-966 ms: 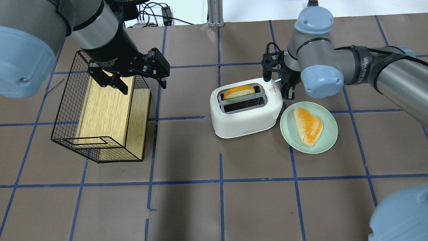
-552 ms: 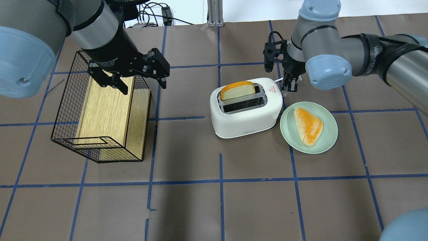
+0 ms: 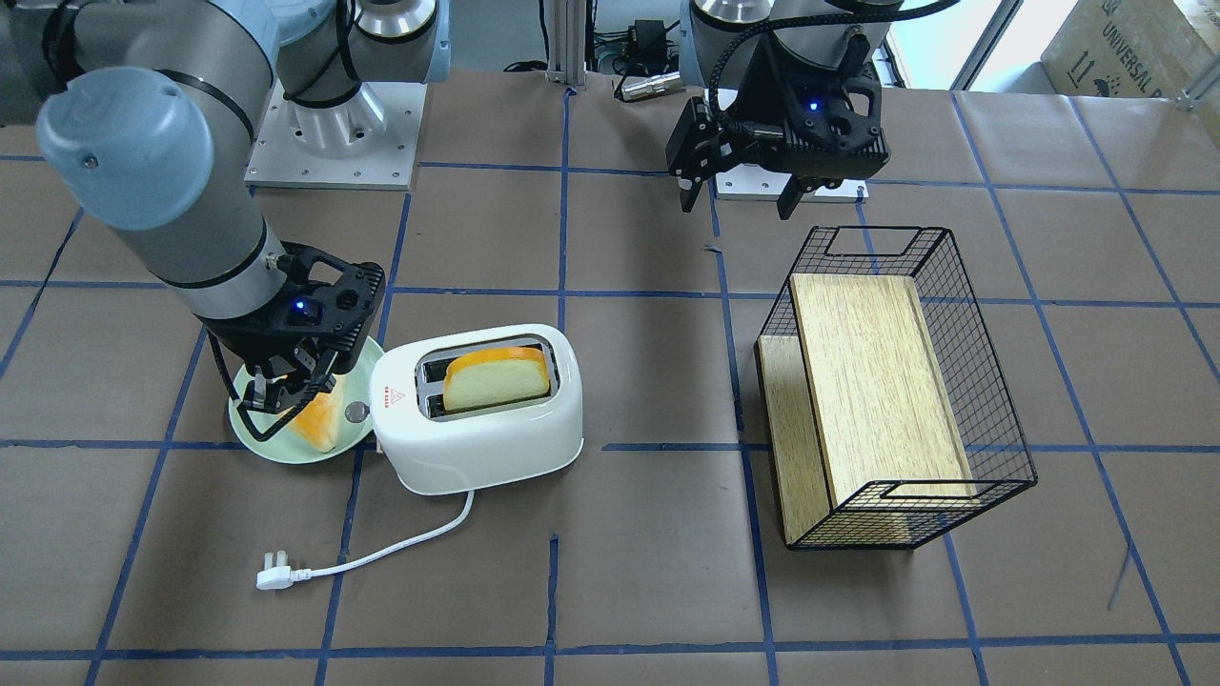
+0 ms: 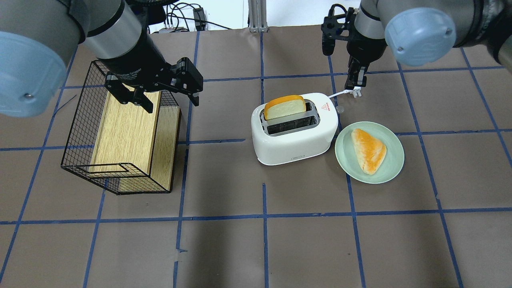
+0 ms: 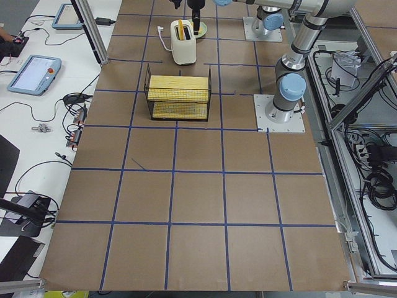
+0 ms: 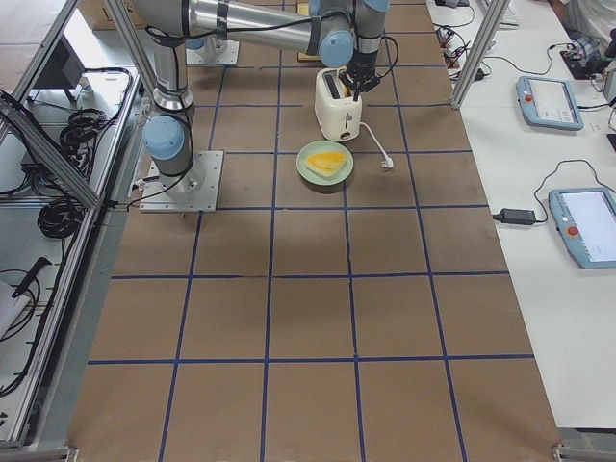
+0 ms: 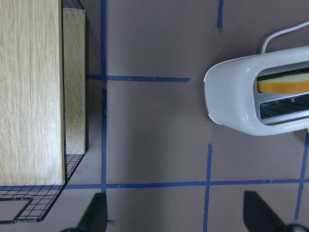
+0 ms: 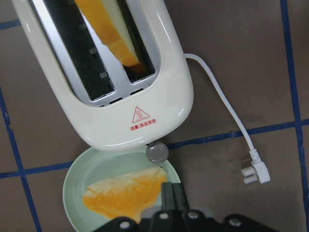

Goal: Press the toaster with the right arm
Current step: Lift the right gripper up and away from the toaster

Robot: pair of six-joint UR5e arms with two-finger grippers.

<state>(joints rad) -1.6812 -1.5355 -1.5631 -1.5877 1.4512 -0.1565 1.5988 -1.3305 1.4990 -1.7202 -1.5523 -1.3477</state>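
Note:
The white toaster (image 4: pixel 294 138) stands mid-table and also shows in the front view (image 3: pixel 486 429). A bread slice (image 4: pixel 285 108) stands raised out of its far slot; the near slot is empty. In the right wrist view the toaster's red triangle (image 8: pixel 142 115) and grey knob (image 8: pixel 157 152) show. My right gripper (image 4: pixel 353 83) is shut and empty. It hangs above the toaster's knob end, apart from it, as the front view (image 3: pixel 274 386) and the right wrist view (image 8: pixel 174 193) show. My left gripper (image 4: pixel 172 104) is open and empty above the wire basket.
A pale green plate (image 4: pixel 346 162) with a bread piece (image 4: pixel 369 150) sits right beside the toaster's knob end. A black wire basket (image 4: pixel 76 136) holding a wooden box (image 4: pixel 124 132) stands on the left. The white cord ends in a plug (image 3: pixel 274 575) beyond the toaster.
My right gripper has risen and moved away from the toaster's knob end. The bread slice, low in the slot a second ago, has popped up. The left arm has not moved.

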